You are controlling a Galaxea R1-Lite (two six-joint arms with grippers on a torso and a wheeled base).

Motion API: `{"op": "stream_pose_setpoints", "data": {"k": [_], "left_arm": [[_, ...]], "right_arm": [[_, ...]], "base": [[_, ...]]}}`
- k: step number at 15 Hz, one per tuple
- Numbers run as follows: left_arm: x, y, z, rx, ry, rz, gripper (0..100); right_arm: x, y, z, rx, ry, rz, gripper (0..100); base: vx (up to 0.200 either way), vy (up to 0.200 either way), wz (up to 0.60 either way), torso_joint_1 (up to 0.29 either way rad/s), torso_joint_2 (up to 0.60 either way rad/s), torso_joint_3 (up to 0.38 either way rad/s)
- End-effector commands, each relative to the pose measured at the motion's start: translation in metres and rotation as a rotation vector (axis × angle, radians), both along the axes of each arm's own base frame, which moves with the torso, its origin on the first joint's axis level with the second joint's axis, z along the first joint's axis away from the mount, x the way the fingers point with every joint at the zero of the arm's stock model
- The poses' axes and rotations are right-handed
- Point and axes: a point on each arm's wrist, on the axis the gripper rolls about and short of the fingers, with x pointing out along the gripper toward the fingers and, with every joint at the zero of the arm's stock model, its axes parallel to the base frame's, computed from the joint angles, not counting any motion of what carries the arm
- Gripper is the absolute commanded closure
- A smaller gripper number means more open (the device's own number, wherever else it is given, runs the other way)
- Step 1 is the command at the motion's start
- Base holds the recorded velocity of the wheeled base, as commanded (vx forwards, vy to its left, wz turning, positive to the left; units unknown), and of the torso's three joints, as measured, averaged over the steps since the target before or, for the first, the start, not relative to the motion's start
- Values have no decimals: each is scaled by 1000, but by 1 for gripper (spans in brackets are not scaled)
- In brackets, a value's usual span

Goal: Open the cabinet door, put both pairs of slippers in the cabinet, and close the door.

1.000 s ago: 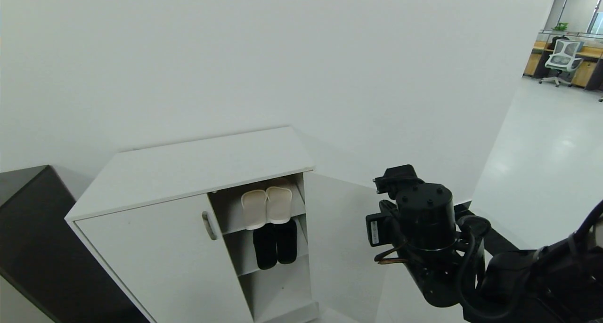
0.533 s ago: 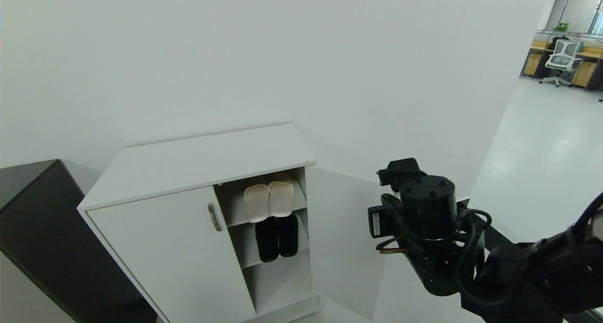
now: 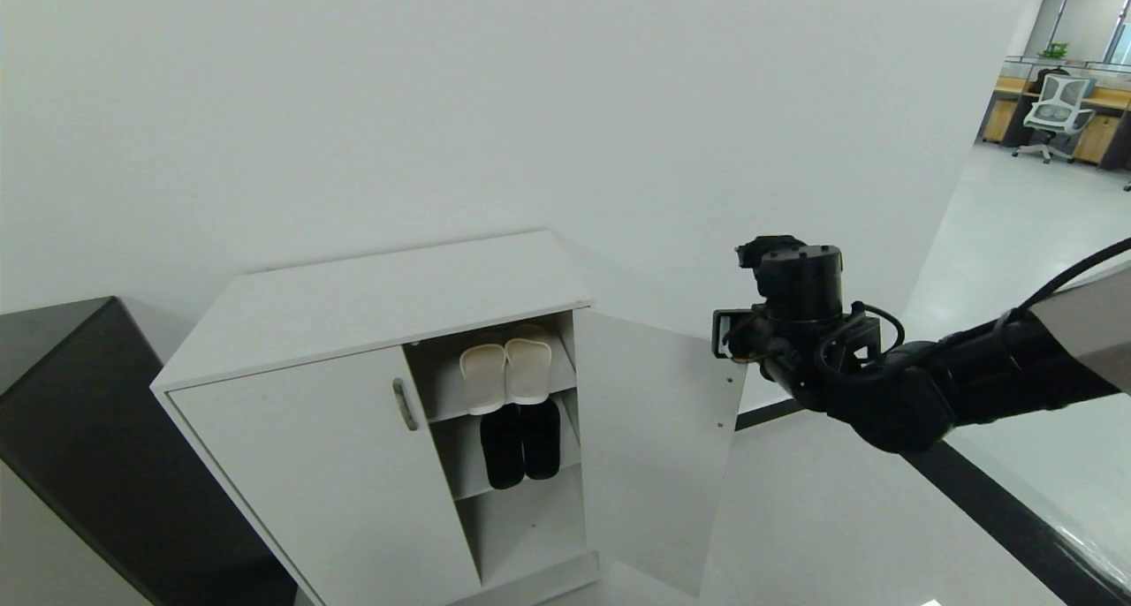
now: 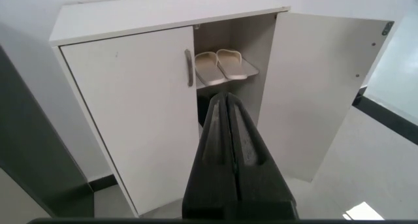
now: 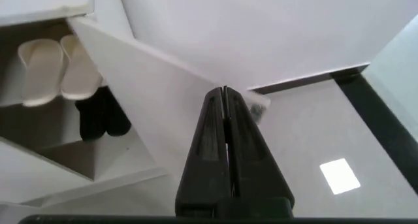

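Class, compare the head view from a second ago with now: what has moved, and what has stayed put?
The right arm has stretched forward, carrying the shut right end effector near the free edge of the open door. Nothing was gripped or released. The white slippers, the black slippers beneath them and the door stayed put.

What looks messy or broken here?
Nothing looks broken. The right cabinet door stands open, which is the only odd thing; the white slippers and black slippers sit neatly side by side inside.
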Motion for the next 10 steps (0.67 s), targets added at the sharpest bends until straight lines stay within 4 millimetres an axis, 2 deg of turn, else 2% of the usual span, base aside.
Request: {"op": "stream_pose_setpoints", "data": {"k": [1,5,7,10], "left_arm": [[0,0,0,0,1,0,100],[0,0,0,0,1,0,100],[0,0,0,0,1,0,100],[0,0,0,1,1,0,100]], "right_arm": [[27,0,-5,24,31,11,100],[51,4,3,83,97,38,100],[63,2,0,88,88,22,100],[76,0,-17,77,111,4,100]], "base": [[0,0,0,0,0,0],[0,0,0,0,0,0],[0,0,0,0,0,0],[0,0,0,0,0,0]]}}
